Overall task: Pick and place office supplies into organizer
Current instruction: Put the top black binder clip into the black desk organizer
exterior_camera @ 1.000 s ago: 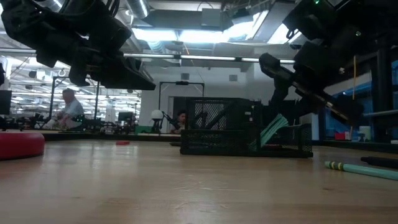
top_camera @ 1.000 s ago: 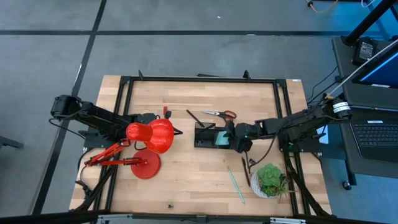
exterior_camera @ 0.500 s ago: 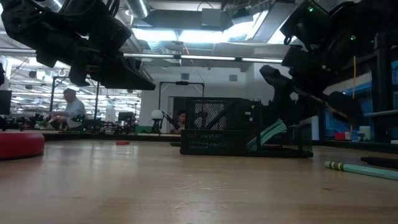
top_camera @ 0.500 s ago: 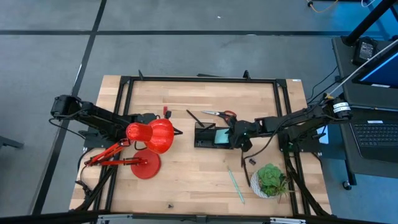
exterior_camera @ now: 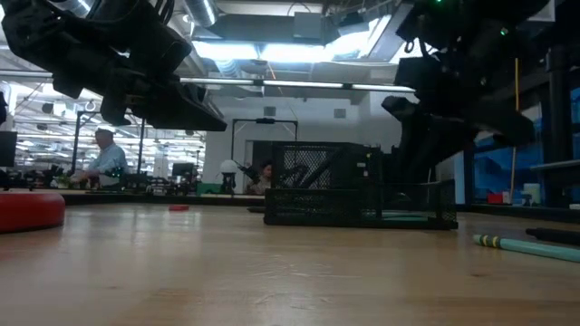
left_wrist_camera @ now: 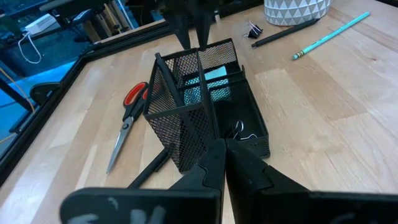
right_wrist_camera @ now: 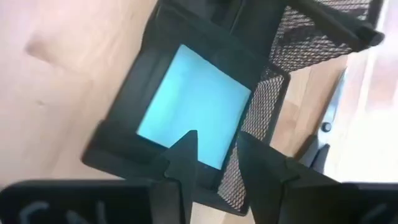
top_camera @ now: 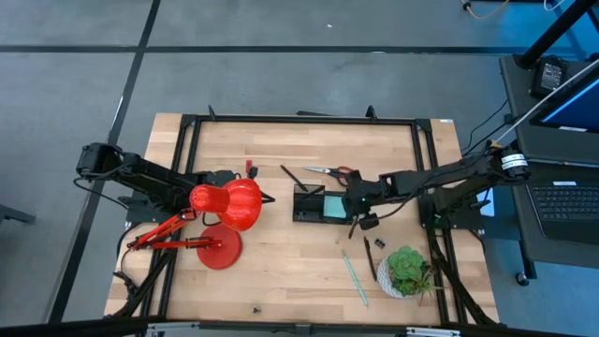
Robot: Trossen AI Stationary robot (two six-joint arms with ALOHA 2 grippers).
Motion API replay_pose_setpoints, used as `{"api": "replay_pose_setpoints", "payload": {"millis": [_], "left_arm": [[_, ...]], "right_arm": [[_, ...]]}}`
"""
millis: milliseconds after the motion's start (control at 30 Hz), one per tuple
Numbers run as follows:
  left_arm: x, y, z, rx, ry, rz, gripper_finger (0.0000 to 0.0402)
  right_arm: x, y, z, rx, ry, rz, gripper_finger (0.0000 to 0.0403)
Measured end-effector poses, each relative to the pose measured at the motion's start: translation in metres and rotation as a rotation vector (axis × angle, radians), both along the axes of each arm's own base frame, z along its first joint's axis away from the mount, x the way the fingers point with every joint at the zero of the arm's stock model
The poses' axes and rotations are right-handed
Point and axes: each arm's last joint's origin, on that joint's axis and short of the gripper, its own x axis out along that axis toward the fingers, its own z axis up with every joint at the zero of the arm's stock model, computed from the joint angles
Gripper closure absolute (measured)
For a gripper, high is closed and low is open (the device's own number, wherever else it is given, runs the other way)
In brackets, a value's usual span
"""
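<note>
Hovering over the black mesh organizer [top_camera: 316,203] holding a light-blue square sticky-note pad [right_wrist_camera: 194,114], the right tool [right_wrist_camera: 211,155] stood apart, empty; left tool [left_wrist_camera: 222,149] together

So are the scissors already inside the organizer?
No, the scissors lie on the table beside the organizer, outside its mesh wall.

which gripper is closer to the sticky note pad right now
Right. The right gripper hovers open at the organizer's edge, beside the sticky-note pad lying in it. The left gripper waits shut, across the organizer by the lamp.
</note>
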Motion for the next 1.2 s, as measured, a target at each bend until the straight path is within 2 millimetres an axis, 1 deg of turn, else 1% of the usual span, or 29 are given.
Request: {"api": "replay_pose_setpoints", "payload": {"millis": [100, 200, 333, 433, 600, 667, 900, 1000, 1200], "left_arm": [[0.000, 0.000, 0.000, 0.000, 0.000, 0.000, 0.0396], [0.000, 0.000, 0.000, 0.000, 0.000, 0.000, 0.0396], [0.000, 0.000, 0.000, 0.000, 0.000, 0.000, 0.0396], [0.000, 0.000, 0.000, 0.000, 0.000, 0.000, 0.0396], [0.000, 0.000, 0.000, 0.000, 0.000, 0.000, 0.0396], [0.000, 0.000, 0.000, 0.000, 0.000, 0.000, 0.0396], [0.000, 0.000, 0.000, 0.000, 0.004, 0.000, 0.0396], [0.000, 0.000, 0.000, 0.000, 0.005, 0.000, 0.0396], [0.000, 0.000, 0.000, 0.001, 0.005, 0.000, 0.0396]], "right_arm": [[0.004, 0.001, 0.009, 0.090, -0.015, -0.086, 0.0287], [0.005, 0.001, 0.016, 0.185, -0.011, -0.236, 0.0287], [0.003, 0.001, 0.026, 0.294, 0.033, -0.453, 0.0287], [-0.002, 0.001, 0.030, 0.329, 0.100, -0.580, 0.0287], [-0.015, 0.001, 0.027, 0.391, 0.187, -0.855, 0.0287], [-0.020, 0.004, 0.024, 0.410, 0.222, -0.932, 0.0287], [-0.041, 0.021, 0.000, 0.605, 0.480, -1.037, 0.0287], [-0.044, 0.025, -0.005, 0.623, 0.505, -1.037, 0.0287], [-0.042, 0.033, -0.004, 0.705, 0.541, -1.006, 0.0287]]}}
